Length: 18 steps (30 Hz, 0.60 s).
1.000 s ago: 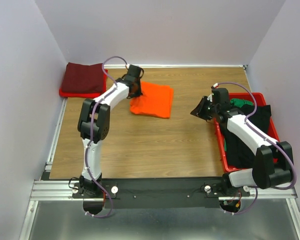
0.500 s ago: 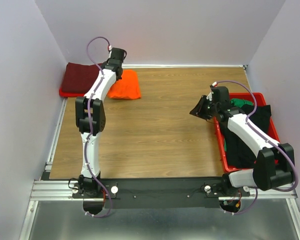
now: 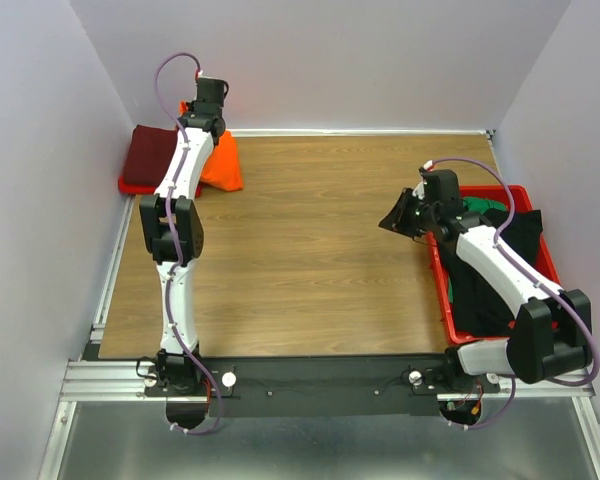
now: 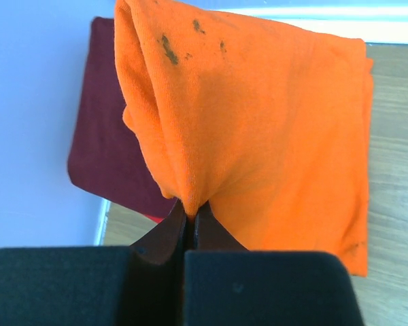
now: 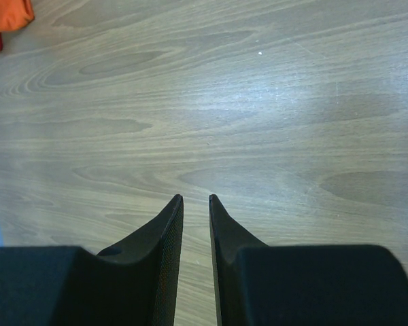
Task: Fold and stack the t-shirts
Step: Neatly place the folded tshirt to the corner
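The wooden counter [image 3: 310,250] had a red tray [image 3: 442,290] on its right side. A heap of loose t-shirts lay in it, mostly black [image 3: 480,300] with a bit of green [image 3: 475,207], and they looked like they were waiting to be folded. In the far left corner a folded maroon t-shirt [image 3: 150,155] lay on another red tray [image 3: 130,185], likely the start of the stack. The folded orange t-shirt [image 4: 258,122] hung in the air right beside it, probably so it could go on top. The left gripper [image 4: 190,212] was squeezed tight on 1 bunched edge of the orange t-shirt. The right gripper [image 5: 196,200] hung over the bare counter near the heap, open only a crack and holding nothing.
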Each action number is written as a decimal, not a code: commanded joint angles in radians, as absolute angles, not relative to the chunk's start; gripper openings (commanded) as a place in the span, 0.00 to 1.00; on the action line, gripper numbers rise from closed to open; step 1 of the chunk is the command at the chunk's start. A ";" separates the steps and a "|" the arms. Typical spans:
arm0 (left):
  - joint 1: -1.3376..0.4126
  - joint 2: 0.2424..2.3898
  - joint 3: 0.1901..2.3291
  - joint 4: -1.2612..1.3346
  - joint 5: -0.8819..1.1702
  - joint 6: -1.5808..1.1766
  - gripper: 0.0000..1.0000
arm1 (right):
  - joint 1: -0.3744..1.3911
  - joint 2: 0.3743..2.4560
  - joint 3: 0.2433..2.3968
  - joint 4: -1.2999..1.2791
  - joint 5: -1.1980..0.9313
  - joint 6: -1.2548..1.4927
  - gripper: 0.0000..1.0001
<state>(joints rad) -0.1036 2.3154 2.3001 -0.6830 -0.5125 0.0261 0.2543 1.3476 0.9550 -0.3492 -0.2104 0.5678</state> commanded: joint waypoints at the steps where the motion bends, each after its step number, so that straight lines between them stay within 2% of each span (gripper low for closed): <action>1: -0.094 2.301 2.355 -0.681 -0.503 0.071 0.00 | 0.270 1.354 0.983 -0.382 -0.224 0.548 0.28; 8: -0.092 2.283 2.394 -0.677 -0.566 0.140 0.00 | 0.276 1.371 0.986 -0.388 -0.215 0.546 0.28; 18: -0.092 2.247 2.421 -0.664 -0.548 0.176 0.00 | 0.296 1.399 1.031 -0.405 -0.195 0.551 0.28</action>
<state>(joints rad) -0.0956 2.3119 2.3844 -0.6880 -0.5262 0.1444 0.2829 1.3880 0.9905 -0.3794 -0.2092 0.5636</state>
